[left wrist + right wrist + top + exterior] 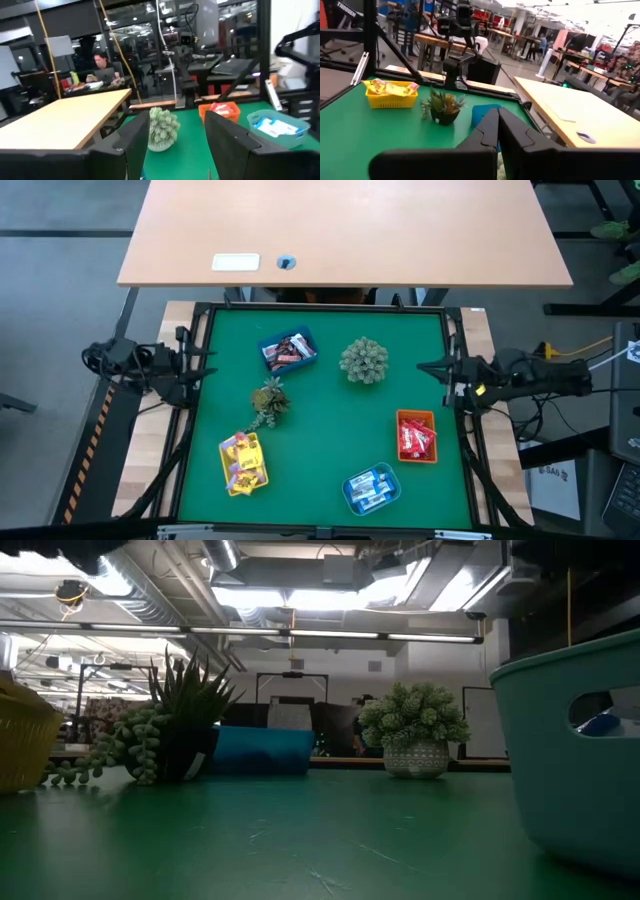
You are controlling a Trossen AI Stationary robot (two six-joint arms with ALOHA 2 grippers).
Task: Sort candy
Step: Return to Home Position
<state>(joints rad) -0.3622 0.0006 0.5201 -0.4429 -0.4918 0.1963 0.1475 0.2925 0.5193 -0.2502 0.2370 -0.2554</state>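
While moving: left gripper (203,366) spread apart, right gripper (424,367) pressed together; shiny wrapped candy (416,438) half hidden in plastic trays (417,413).

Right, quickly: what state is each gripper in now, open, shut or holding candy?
Left gripper: open, holding nothing, at the table's left edge.
Right gripper: shut, holding nothing, at the table's right edge.

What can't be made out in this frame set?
High view: candy pieces too small to count.
Low view: teal tray cut off by right edge; its wall hides most contents.
Low view: yellow tray cut off by left edge.
Right wrist view: blue tray partly behind the right gripper.
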